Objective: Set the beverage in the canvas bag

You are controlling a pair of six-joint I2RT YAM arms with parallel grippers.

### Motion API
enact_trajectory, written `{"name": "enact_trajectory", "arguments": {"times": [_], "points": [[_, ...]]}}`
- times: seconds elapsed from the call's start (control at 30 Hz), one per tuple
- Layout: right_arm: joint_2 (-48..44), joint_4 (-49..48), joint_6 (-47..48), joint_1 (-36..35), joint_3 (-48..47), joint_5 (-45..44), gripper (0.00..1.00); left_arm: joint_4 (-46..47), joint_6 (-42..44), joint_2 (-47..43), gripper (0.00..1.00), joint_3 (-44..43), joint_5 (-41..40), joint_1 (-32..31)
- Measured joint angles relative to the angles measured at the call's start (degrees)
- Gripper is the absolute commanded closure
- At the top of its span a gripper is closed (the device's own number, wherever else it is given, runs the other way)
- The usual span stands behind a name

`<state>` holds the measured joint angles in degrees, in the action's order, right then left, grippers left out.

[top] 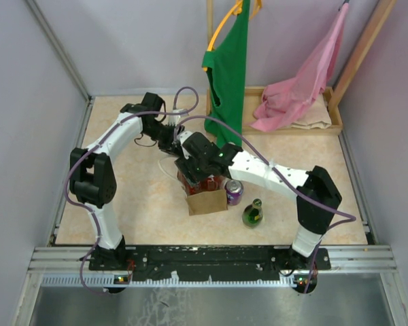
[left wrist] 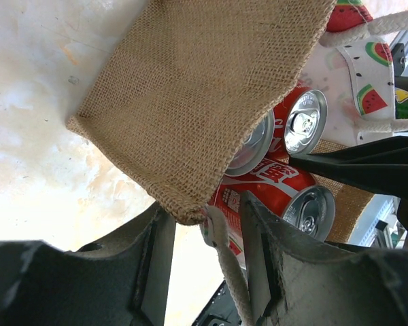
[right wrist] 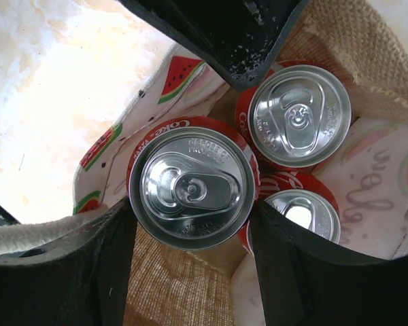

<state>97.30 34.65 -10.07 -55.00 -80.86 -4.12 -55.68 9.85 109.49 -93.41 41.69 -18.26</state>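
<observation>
The canvas bag [top: 207, 202] stands mid-table, its tan side panel [left wrist: 190, 88] toward the left wrist camera and its watermelon-print cloth [right wrist: 102, 146] showing inside. My right gripper [right wrist: 190, 212] is over the bag's mouth [top: 197, 170], shut on a red cola can [right wrist: 190, 183], the beverage, which sits upright inside the bag. Two more red cans [right wrist: 299, 112] [right wrist: 302, 214] stand beside it. My left gripper [left wrist: 204, 207] is at the bag's far-left corner [top: 171, 139]. Its jaws stand apart around the corner and a white rope handle [left wrist: 226, 261], with table showing between them.
A purple can [top: 234, 192] and a green bottle [top: 252, 214] stand on the table just right of the bag. At the back right is a wooden tray [top: 334, 126] with a pink cloth [top: 292, 102] draped into it. A green cloth [top: 228, 68] hangs behind the arms.
</observation>
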Motion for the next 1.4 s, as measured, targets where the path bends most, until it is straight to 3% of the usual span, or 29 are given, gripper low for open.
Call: {"name": "enact_trajectory", "arguments": {"times": [0.53, 0.6, 0.77, 0.83, 1.2, 1.4], "points": [[0.0, -3.8, 2.6, -0.5, 3.6, -0.2, 0.99, -0.4, 0.5, 0.4, 0.52, -0.7, 0.1, 0.0], [0.0, -3.8, 2.6, -0.5, 3.6, -0.1, 0.91, -0.5, 0.5, 0.7, 0.52, -0.7, 0.1, 0.0], [0.0, -3.9, 2.6, -0.5, 3.6, -0.1, 0.56, -0.5, 0.5, 1.0, 0.52, -0.7, 0.1, 0.0], [0.0, -3.9, 2.6, -0.5, 3.6, -0.1, 0.49, -0.5, 0.5, 1.0, 0.52, -0.7, 0.1, 0.0], [0.0, -5.6, 3.1, -0.9, 3.7, 0.1, 0.30, -0.5, 0.5, 1.0, 0.52, -0.7, 0.1, 0.0], [0.0, -7.3, 3.5, -1.1, 3.7, 0.1, 0.31, -0.5, 0.5, 1.1, 0.52, -0.7, 0.1, 0.0]]}}
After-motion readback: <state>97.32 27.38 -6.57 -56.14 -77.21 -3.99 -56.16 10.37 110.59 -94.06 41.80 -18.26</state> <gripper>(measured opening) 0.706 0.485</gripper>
